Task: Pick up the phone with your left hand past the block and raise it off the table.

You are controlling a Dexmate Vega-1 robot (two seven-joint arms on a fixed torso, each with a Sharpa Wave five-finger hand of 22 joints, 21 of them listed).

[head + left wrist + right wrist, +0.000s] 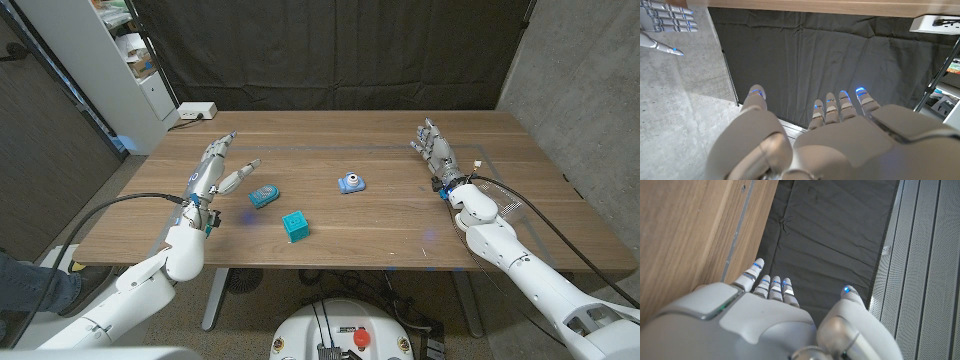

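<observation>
Phone (263, 195) (flat, teal), square teal block (294, 226), left hand (214, 172) spread, empty.

Open tabletop (400, 235) between left hand (212, 172) and phone (264, 196), fingers spread, holding nothing. Teal block (294, 226) just beside phone on the near side, apart from it. Blue toy camera (351, 184) farther right, well apart. Right hand (436, 150) off over the right part of the table, also spread.

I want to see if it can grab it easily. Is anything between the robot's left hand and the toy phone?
No. In the head view, only bare table lies between the left hand and the phone; the block sits nearer the front edge.
</observation>
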